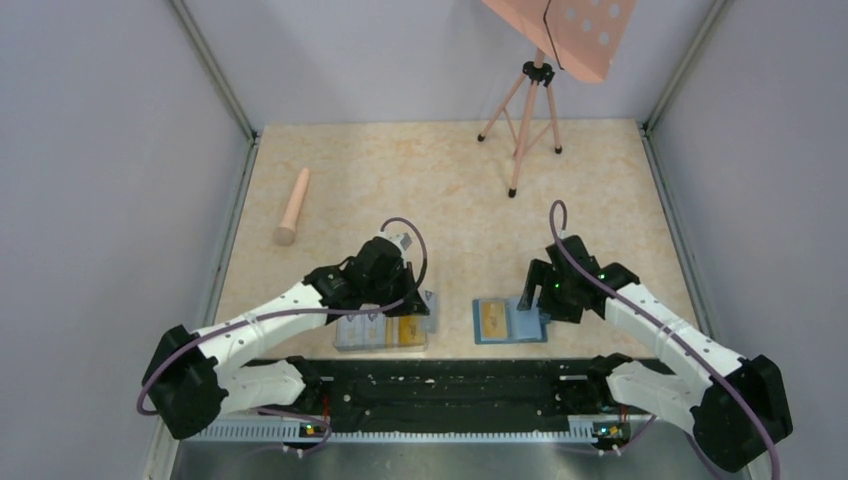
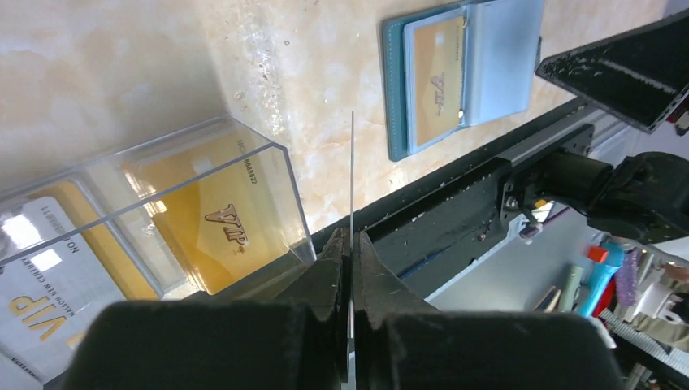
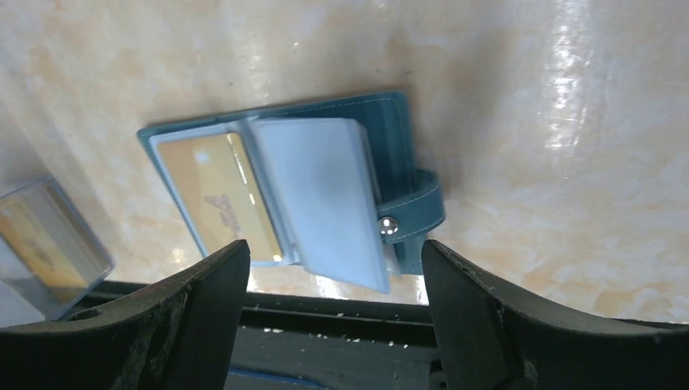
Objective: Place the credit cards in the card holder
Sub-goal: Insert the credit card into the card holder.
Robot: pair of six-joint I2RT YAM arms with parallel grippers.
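The left pincer (image 2: 351,237) is shut tight on one credit card (image 2: 352,162). The card stands on its thin edge, so I see only a line and cannot tell its colour. It hangs just beside the clear box (image 2: 294,195), which sits by the near edge of the counter (image 1: 450,190), left of the middle. The other credit cards (image 2: 219,219), yellow and pale, lie inside the box. The card holder (image 3: 390,130) lies open and flat by the same near edge, a little right of the middle and apart from the box. One yellow card (image 3: 215,187) sits in its left pocket. The pale blue pockets (image 3: 325,187) are flopped over toward the snap tab (image 3: 414,215). The right pincer (image 3: 335,252) hangs over the holder with its two fingers spread wide, holding nothing. I think the step now is carrying the picked card across to the holder. Next, the left arm needs to move right, turn the card flat and line its edge up with a free pocket. Then it can slide the card in gently. The right pincer may have to press the holder down so it does not slip.
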